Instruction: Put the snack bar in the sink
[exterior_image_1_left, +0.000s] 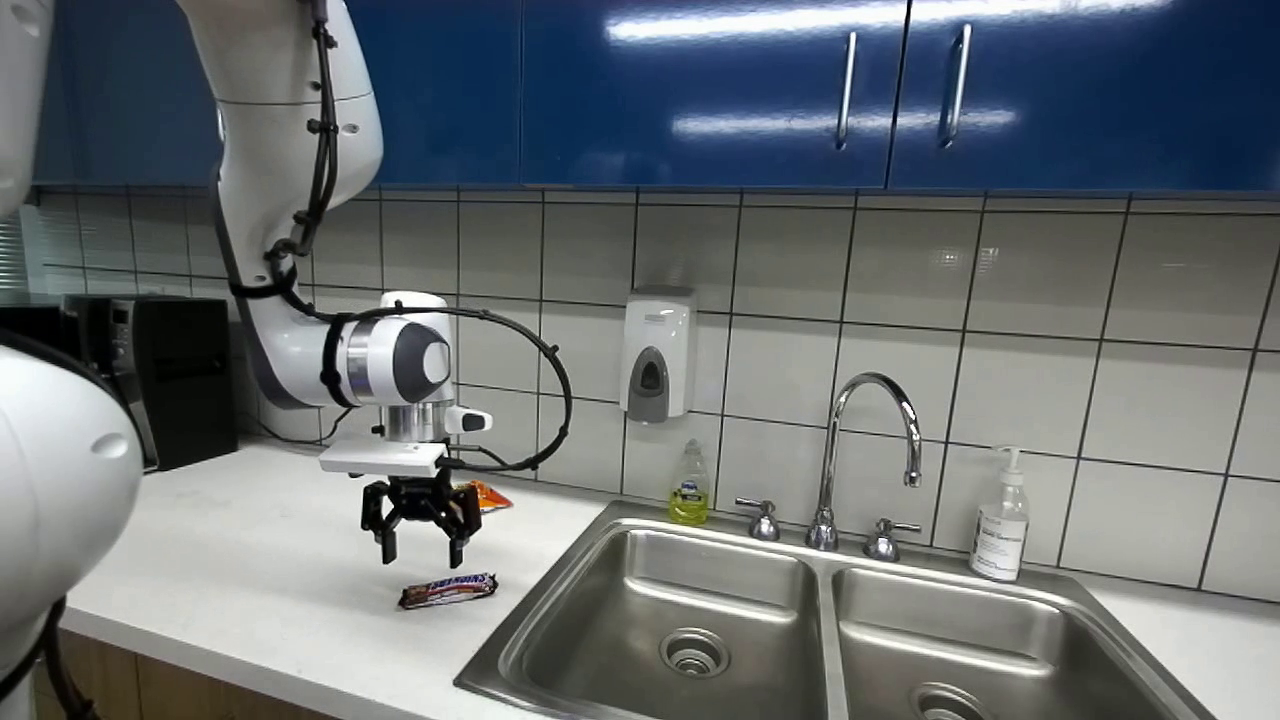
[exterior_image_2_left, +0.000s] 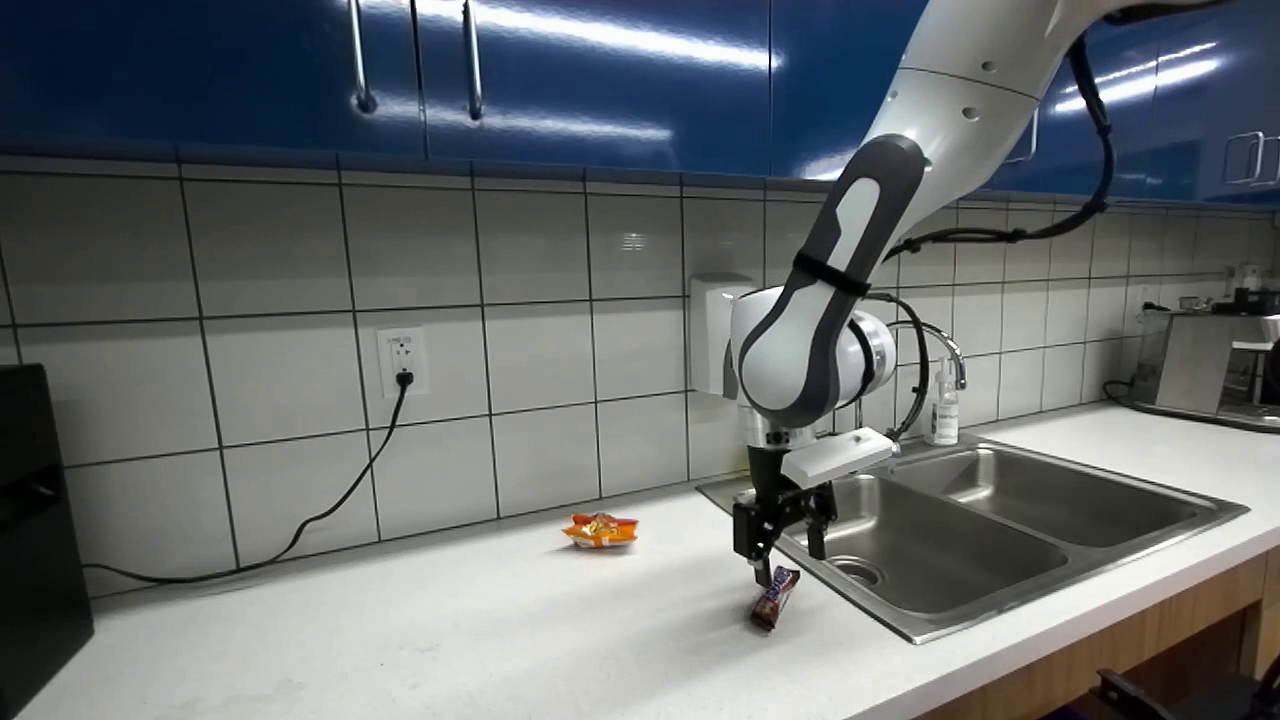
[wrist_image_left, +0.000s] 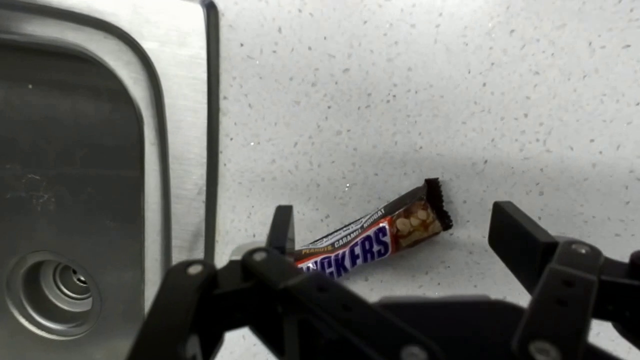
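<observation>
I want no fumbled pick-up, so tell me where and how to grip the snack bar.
Best take the snack bar around its middle, from straight above: it lies flat on the counter, long and narrow. The open pincer is spread more along the bar than across it, so it should probably turn first, then close on the two long sides.

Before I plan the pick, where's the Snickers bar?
In an exterior view, the Snickers bar lies on the countertop, left of the sink, below the open gripper.
</observation>
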